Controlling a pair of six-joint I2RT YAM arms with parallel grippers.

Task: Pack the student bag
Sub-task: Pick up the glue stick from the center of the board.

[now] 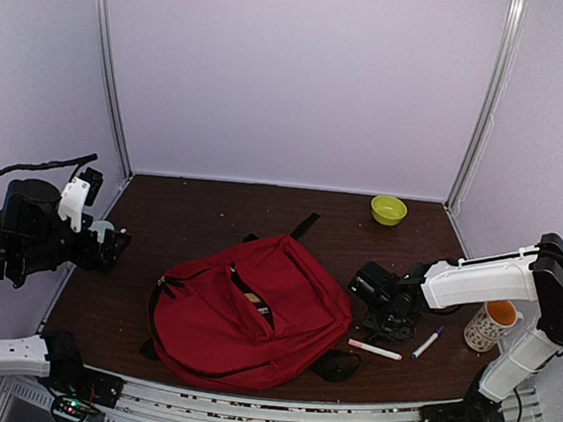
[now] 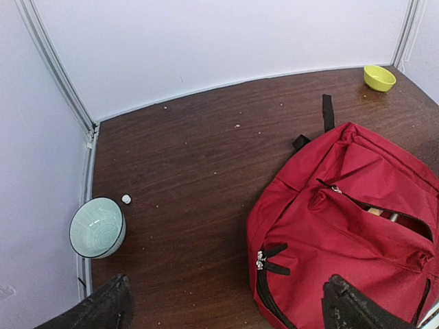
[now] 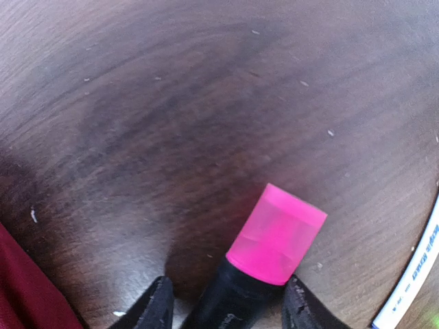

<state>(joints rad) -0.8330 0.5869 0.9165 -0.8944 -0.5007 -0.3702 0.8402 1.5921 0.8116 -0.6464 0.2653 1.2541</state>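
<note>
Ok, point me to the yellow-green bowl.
Top view: the yellow-green bowl sits at the far right corner of the table, beyond the student bag.

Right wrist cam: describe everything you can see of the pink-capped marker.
The marker has a translucent pink cap, flat-ended, on a black barrel with faint print; it looks plastic. Capped, it lies on the dark wood table, cap pointing away from the right gripper. The barrel sits between the fingers: one seems to touch the cap's base, the other shows a thin gap. Its rear end is out of frame.
</note>
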